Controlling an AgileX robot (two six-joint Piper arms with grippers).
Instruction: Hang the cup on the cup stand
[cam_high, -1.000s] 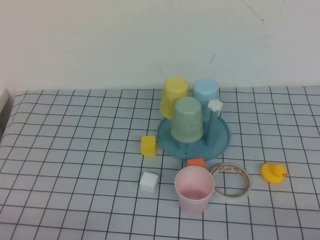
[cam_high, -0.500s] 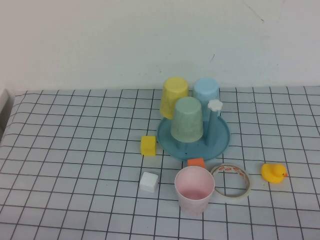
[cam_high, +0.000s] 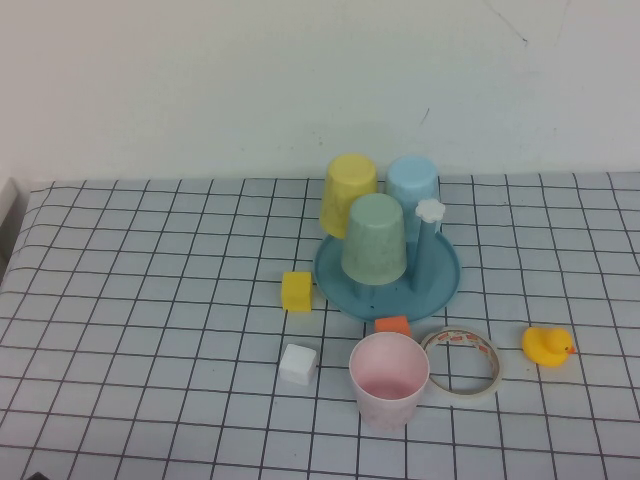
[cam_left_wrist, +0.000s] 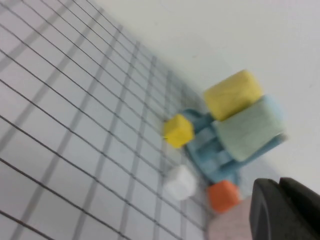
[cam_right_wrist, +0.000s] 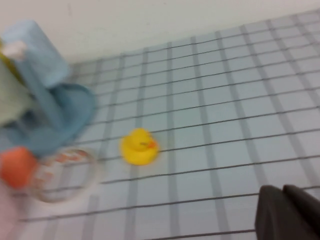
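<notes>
The pale pink cup (cam_high: 389, 378) stands upright, mouth up, on the checked cloth at the front, just in front of the cup stand (cam_high: 440, 285). The stand is a round blue dish with upright pegs. One bare peg carries a white flower cap (cam_high: 430, 210). Neither gripper shows clearly in the high view. In the left wrist view my left gripper (cam_left_wrist: 279, 186) is shut and empty, with the pink cup (cam_left_wrist: 227, 226) and the stand (cam_left_wrist: 207, 152) beyond it. In the right wrist view my right gripper (cam_right_wrist: 282, 192) is shut and empty above bare cloth, right of the stand (cam_right_wrist: 70, 112).
Yellow (cam_high: 348, 193), light blue (cam_high: 413, 185) and mint-green (cam_high: 374, 237) cups sit upturned on the stand. A yellow cube (cam_high: 296, 291), a white cube (cam_high: 298, 364), an orange cube (cam_high: 393, 326), a tape ring (cam_high: 462, 362) and a rubber duck (cam_high: 547, 346) lie around the pink cup.
A small dark sliver has appeared at the bottom left edge of the high view. The cups, stand and small objects have not moved.
</notes>
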